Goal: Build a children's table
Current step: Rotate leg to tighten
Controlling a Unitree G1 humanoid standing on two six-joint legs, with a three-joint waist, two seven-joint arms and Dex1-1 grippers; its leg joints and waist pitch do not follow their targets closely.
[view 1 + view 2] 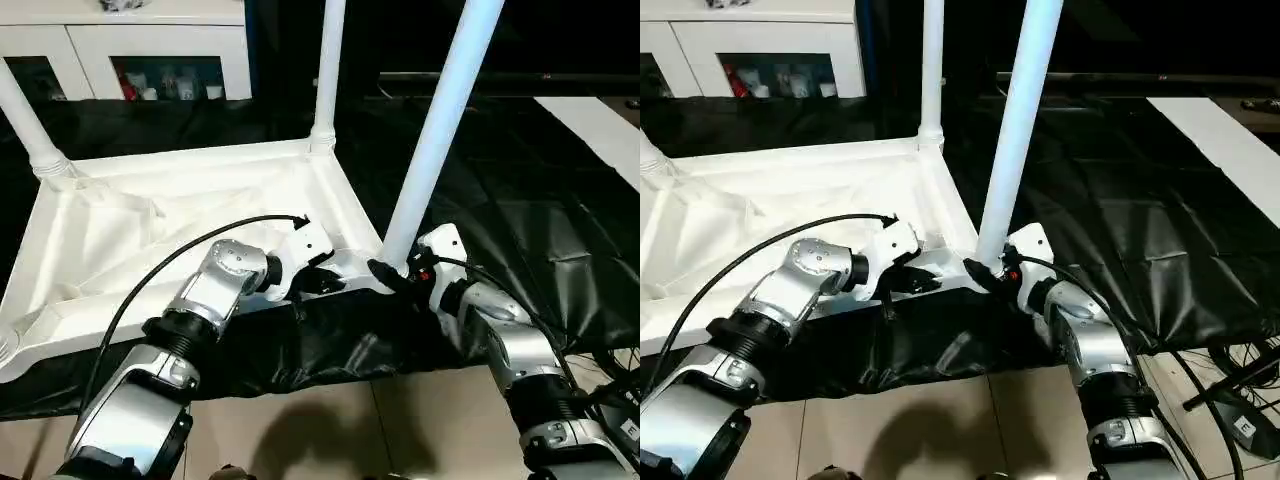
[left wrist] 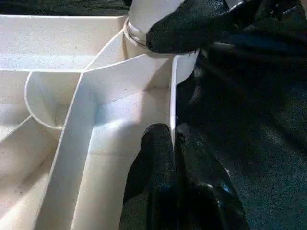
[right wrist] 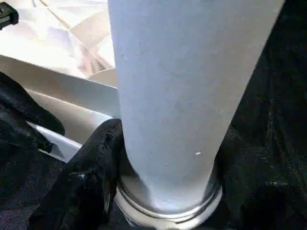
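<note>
1. Clamping the near rim of the upturned table top (image 1: 180,215) on the black sheet (image 1: 520,230), the left gripper (image 2: 171,143) could slip.
2. Right gripper (image 3: 163,191), closed round the near leg (image 1: 435,130) at its corner socket, might tilt it and jam it.

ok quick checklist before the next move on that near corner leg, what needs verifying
1. Left gripper pinching the tabletop rim: ok, fingers shut on the thin wall.
2. Right gripper around the near leg base: ok, fingers on both sides.
3. Near leg in its corner socket: ok, though its full depth cannot be told.
4. Near leg upright: ok, it stands about vertical.
5. Far leg in place: ok.
6. Left corner leg in place: ok.
</note>
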